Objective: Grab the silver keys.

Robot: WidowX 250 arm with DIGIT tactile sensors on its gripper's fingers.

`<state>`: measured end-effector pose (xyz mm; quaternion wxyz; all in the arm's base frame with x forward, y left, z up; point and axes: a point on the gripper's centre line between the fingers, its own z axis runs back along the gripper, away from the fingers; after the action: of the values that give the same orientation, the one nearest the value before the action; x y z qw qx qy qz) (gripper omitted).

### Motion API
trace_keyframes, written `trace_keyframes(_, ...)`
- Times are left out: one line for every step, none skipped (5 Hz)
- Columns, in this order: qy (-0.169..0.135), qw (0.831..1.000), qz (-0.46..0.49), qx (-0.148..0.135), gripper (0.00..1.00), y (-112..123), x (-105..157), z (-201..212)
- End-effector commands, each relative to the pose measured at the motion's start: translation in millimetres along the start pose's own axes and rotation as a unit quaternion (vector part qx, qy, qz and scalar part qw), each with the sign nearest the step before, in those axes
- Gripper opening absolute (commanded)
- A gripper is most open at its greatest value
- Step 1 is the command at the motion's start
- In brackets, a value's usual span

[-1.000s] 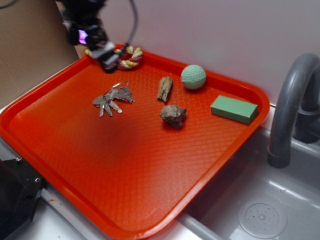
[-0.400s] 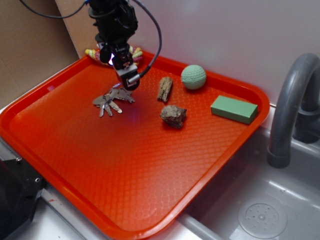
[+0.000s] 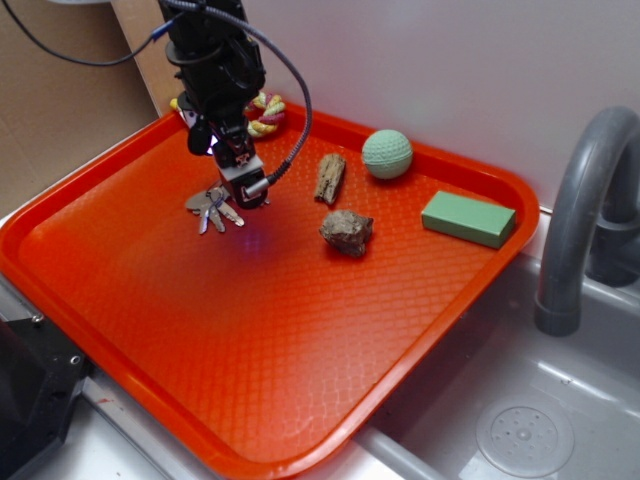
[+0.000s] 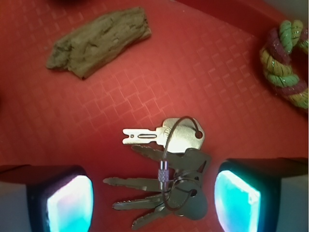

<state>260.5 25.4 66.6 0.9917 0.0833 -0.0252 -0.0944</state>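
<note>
Jaws are spread wide, holding nothing, with the gripper [image 4: 153,195] hanging right over the silver keys [image 4: 169,179]. The bunch lies fanned out flat on the orange tray [image 3: 300,380], sitting between the two lit pads [image 4: 71,204] without touching either. Nearby: wood chunk [image 4: 99,41] just beyond the keys, rope toy [image 4: 285,63] off by the tray rim, rock [image 3: 347,231] further out. Nothing's in the way.
</note>
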Motion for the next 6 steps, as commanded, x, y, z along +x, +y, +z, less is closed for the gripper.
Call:
trace_keyframes(0.0, 1.0, -0.002, 0.019, 1.0, -10, 3, -4)
trace_keyframes(0.004, 1.0, 0.023, 0.013, 0.0, -6, -7, -5)
trace_keyframes(0.009, 0.999, 0.029, 0.018, 0.0, -7, -19, -2)
trace_keyframes(0.017, 0.999, 0.038, 0.019, 0.0, 3, -25, -6)
trace_keyframes(0.02, 0.998, 0.045, 0.027, 0.0, 9, -25, -4)
trace_keyframes(-0.029, 0.997, 0.033, 0.056, 1.0, 16, -25, 9)
